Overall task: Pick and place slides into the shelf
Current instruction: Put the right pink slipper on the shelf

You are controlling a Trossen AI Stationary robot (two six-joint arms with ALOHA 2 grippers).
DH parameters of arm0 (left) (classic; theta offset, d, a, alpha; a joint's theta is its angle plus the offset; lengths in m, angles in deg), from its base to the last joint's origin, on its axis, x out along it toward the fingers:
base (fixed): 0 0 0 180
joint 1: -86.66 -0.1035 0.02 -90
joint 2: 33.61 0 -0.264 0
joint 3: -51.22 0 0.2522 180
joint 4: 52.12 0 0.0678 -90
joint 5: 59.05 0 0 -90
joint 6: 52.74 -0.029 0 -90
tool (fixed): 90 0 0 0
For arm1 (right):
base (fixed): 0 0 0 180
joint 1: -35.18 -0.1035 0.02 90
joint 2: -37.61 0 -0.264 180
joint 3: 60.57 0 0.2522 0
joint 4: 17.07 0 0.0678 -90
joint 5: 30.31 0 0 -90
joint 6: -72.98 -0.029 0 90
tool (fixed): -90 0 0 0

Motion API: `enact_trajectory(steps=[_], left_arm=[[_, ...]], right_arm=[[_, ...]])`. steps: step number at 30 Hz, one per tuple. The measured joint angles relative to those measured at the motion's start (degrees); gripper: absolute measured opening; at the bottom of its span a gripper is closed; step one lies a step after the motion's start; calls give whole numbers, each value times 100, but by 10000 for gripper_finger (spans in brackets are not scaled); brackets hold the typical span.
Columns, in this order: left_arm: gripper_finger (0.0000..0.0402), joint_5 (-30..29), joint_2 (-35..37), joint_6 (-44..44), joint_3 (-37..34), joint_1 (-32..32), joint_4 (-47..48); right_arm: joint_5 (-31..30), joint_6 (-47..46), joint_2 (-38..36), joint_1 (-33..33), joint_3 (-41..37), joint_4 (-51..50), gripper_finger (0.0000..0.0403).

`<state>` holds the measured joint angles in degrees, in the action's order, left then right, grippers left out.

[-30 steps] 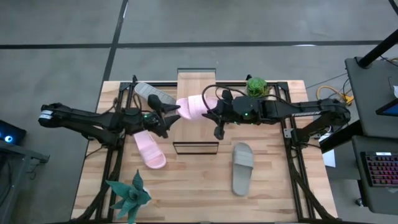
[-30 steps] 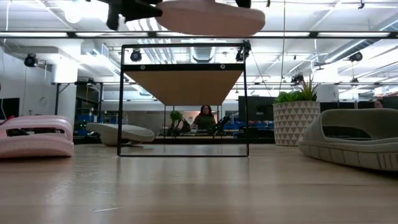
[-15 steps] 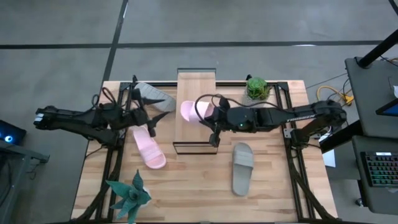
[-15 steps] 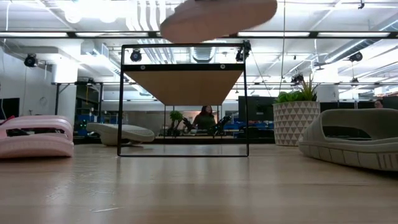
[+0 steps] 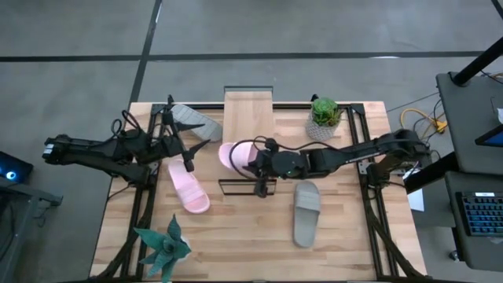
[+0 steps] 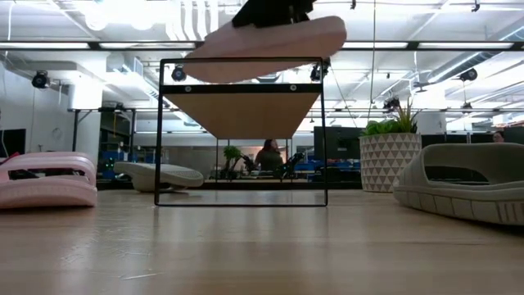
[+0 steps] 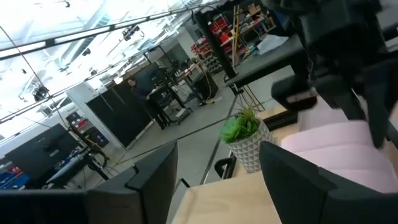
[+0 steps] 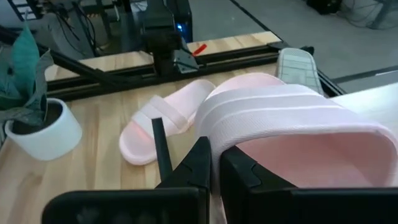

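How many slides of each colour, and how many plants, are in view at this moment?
Pale pink slides: 2, one held by the right gripper above the shelf at, one on the table at
Grey slides: 2, at and
Potted plants: 2, at and
Total: 6

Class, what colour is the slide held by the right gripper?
Pale pink slide, clearest in the right wrist view.

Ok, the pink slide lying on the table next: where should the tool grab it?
Grip the wide strap of the pink slide from above. It lies sole-down, so the strap arches up with a gap beneath for one finger. The left tool is nearest.
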<state>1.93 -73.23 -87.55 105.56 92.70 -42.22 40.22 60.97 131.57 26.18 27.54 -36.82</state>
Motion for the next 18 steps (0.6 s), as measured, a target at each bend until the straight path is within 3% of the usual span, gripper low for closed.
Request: enact_trajectory(steps=[14,18], left_arm=[[211,-2,-58,-4,-4,-2,39],[211,-2,-97,-9,-8,-2,47]], right_arm=[[196,-16,90,-48,-458,640,9],[558,-55,81,-46,-671,1033,9]])
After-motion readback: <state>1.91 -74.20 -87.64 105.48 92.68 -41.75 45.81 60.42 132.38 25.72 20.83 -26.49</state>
